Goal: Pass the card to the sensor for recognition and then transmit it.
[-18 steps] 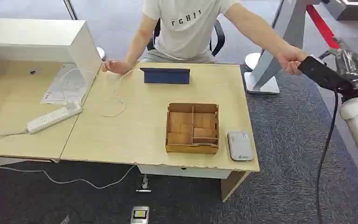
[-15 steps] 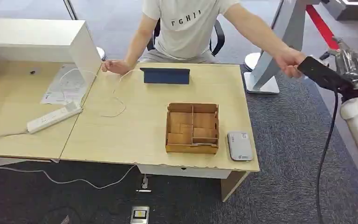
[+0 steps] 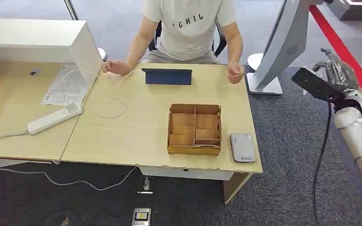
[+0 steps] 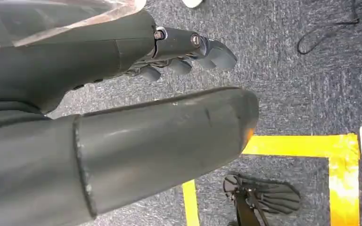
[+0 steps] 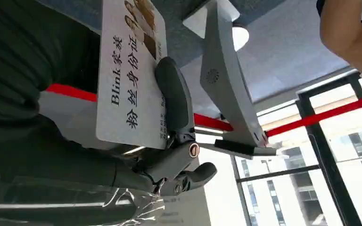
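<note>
Left hand point(image 4: 122, 141) hung low over the carpet, nothing in it, fingers apart. Right hand point(image 5: 169, 155) pinched the card point(image 5: 129, 75), raised off the desk's far right. Sensor point(image 3: 242, 147) lay on the desk point(image 3: 136, 127) edge, leftward and below, nearer the right arm. Person's hand point(image 3: 235, 73) had withdrawn from the card to the desk.
</note>
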Motion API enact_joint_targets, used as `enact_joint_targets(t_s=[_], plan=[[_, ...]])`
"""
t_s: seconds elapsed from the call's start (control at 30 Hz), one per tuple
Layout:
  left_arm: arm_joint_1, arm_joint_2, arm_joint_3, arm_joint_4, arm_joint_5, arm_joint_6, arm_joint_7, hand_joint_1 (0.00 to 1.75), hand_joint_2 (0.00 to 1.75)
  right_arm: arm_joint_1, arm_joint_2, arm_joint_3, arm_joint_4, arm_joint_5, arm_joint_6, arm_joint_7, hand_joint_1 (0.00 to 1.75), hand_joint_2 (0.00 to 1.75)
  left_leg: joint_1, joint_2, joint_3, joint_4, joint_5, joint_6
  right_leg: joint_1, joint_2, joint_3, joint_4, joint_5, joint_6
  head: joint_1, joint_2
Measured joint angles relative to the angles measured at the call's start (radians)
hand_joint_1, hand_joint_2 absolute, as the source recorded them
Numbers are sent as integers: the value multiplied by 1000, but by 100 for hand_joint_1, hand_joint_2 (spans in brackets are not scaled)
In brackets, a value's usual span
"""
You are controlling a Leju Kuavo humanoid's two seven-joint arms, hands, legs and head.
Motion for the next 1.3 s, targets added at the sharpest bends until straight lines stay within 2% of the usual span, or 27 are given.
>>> enact_joint_targets(t_s=[0.47, 1.03, 1.3], plan=[[0, 0, -14, 0, -3, 5, -13, 0, 0, 134, 23, 0, -26, -20, 12, -2, 175, 175, 0, 0, 0, 0, 0, 0, 0, 0, 0, 0, 0, 0, 0, 0], [0, -2, -21, 0, 0, 23, 23, 0, 0, 176, 42, 8, -40, -17, 54, -13, 175, 175, 0, 0, 0, 0, 0, 0, 0, 0, 0, 0, 0, 0, 0, 0], [-1, -2, -24, 0, 0, 19, 19, 0, 0, 193, 50, 21, -59, -32, 62, -10, 175, 175, 0, 0, 0, 0, 0, 0, 0, 0, 0, 0, 0, 0, 0, 0]])
